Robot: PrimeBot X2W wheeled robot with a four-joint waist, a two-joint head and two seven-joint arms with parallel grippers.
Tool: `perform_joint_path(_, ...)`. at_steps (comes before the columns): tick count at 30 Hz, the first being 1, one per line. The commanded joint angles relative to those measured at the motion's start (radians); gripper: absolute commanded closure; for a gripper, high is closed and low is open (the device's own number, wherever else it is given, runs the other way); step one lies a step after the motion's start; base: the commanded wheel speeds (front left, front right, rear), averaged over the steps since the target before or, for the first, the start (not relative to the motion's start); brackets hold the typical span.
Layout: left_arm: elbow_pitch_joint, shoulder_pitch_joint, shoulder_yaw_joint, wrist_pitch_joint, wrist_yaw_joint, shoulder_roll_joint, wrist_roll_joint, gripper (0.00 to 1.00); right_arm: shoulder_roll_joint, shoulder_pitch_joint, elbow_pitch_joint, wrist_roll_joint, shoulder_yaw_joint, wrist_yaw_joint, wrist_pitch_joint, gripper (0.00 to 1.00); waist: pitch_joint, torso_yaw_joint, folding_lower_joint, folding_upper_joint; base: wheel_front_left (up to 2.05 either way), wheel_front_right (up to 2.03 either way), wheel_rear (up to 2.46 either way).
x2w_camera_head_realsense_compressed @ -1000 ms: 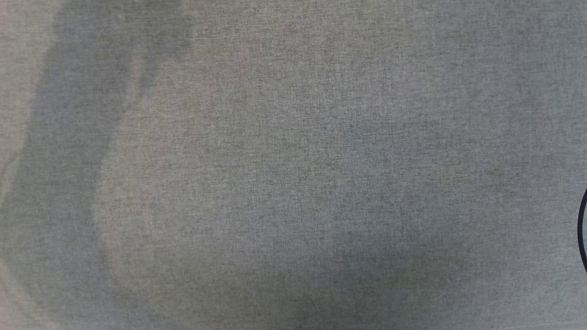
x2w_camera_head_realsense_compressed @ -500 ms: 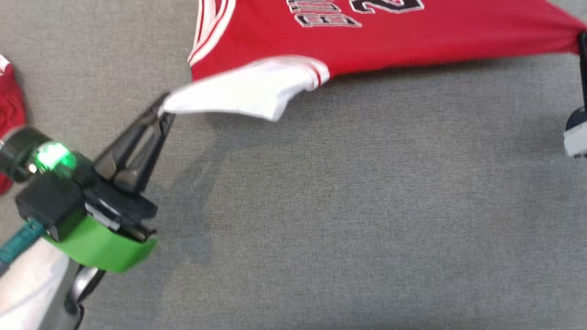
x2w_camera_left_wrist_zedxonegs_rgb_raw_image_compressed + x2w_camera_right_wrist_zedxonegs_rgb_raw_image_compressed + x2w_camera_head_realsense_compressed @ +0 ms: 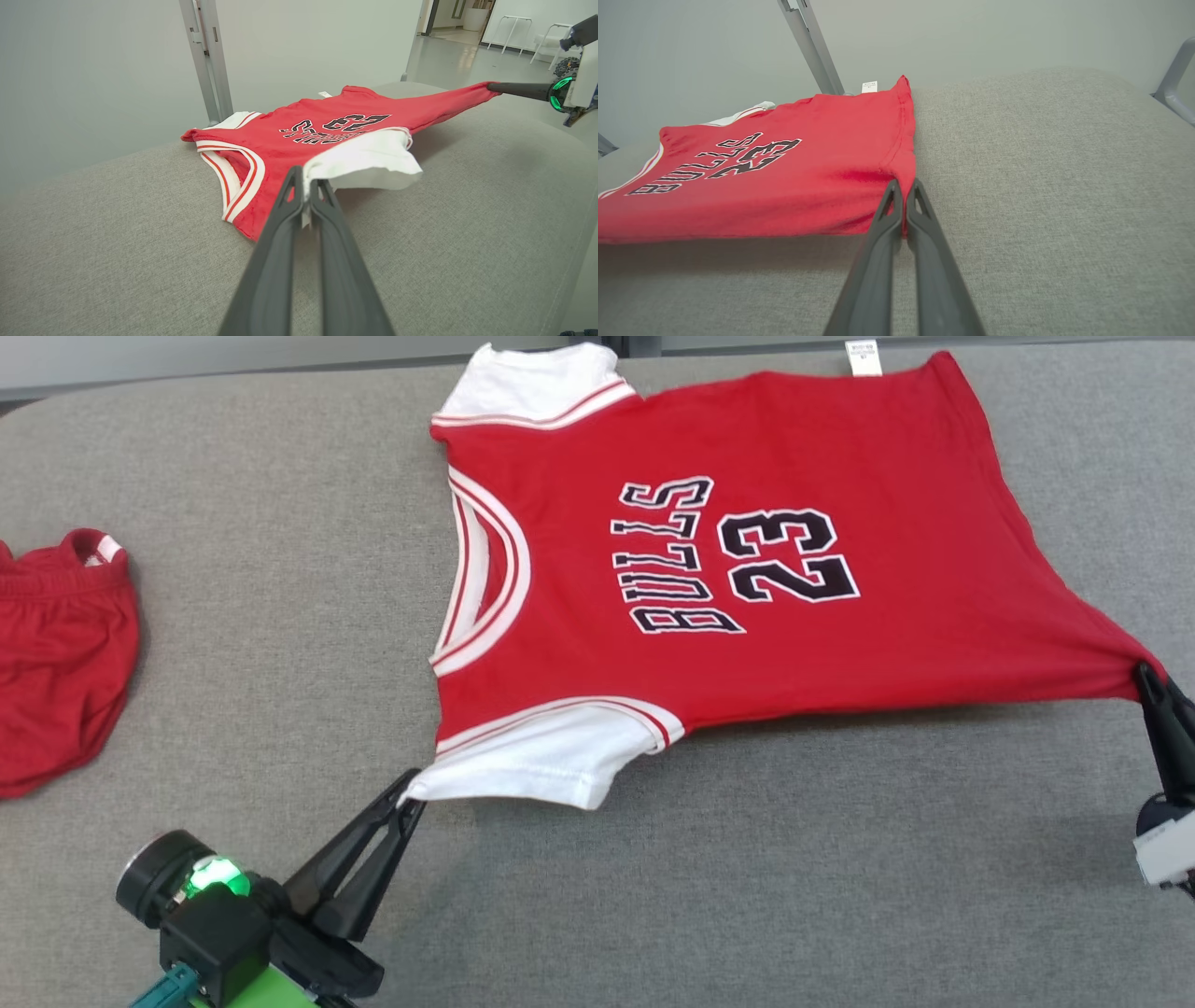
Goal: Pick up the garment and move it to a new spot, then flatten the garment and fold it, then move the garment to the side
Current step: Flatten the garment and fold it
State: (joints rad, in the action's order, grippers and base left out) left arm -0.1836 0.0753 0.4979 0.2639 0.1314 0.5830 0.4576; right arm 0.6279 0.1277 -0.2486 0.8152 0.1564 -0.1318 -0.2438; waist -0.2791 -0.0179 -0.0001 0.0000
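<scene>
Head view, nearest to me: my left end effector [image 3: 409, 800] at the lower left is clenched on the edge of the near white sleeve [image 3: 551, 761] of the jersey [image 3: 896, 523]. At the right edge my right end effector [image 3: 1145, 677] is clenched on the near corner of the red hem, which is pulled to a point. Between the two grips the jersey's near edge runs taut just above the grey tabletop [image 3: 766, 877], with a shadow under it; the right wrist view shows that gap plainly. Beyond that, the body lies spread on the tabletop, front up, neck towards my left and hem towards my right, with BULLS and 23 in black across the middle. Well apart from it, at the left edge, lie red shorts [image 3: 56, 644]. Farthest off, the other white sleeve [image 3: 532, 383] and a small white label [image 3: 864, 357] on the far side edge near the hem reach the tabletop's far edge. Behind that, in the left wrist view, a grey metal post [image 3: 208, 60] stands against a pale wall [image 3: 93, 70].
</scene>
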Motion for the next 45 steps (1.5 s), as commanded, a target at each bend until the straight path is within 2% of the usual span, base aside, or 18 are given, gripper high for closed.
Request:
perform_joint_path(1, -0.006, -0.028, 0.004, 0.001, -0.003, 0.009, 0.009, 1.00, 0.001, -0.040, 0.019, -0.003, -0.022, 0.002, 0.011, 1.00, 0.033, -0.014, 0.0001, 0.0000, 0.00, 0.00, 0.00)
perform_joint_path(8, -0.035, -0.085, 0.039, 0.001, -0.002, 0.054, 0.026, 1.00, -0.024, -0.210, 0.159, -0.025, -0.139, 0.002, 0.101, 1.00, 0.048, -0.011, 0.0001, 0.0000, 0.00, 0.00, 0.00)
perform_joint_path(12, -0.022, -0.061, 0.043, -0.022, -0.009, 0.053, 0.033, 1.00, -0.051, -0.225, 0.214, -0.027, -0.164, 0.002, 0.198, 1.00, 0.037, 0.002, 0.0001, 0.0000, 0.00, 0.00, 0.00)
perform_joint_path(20, 0.012, 0.098, 0.104, -0.075, -0.003, 0.031, 0.036, 1.00, -0.116, -0.131, 0.210, -0.020, -0.169, 0.002, 0.340, 1.00, -0.009, -0.007, 0.0001, 0.0000, 0.00, 0.00, 0.00)
perform_joint_path(27, 0.074, 0.294, 0.186, -0.057, -0.001, 0.055, 0.068, 1.00, -0.131, -0.008, 0.173, -0.017, -0.189, 0.002, 0.410, 1.00, -0.060, -0.027, 0.0001, 0.0000, 0.00, 0.00, 0.00)
perform_joint_path(31, 0.135, 0.408, 0.214, -0.044, -0.001, 0.059, 0.070, 1.00, -0.131, 0.061, 0.155, -0.023, -0.204, 0.002, 0.430, 1.00, -0.096, -0.037, 0.0001, 0.0000, 0.00, 0.00, 0.00)
perform_joint_path(45, 0.333, 0.691, 0.339, -0.002, -0.001, 0.001, 0.062, 1.00, -0.134, 0.215, 0.093, -0.048, -0.216, 0.002, 0.450, 1.00, -0.203, -0.043, 0.0001, 0.0000, 0.00, 0.00, 0.00)
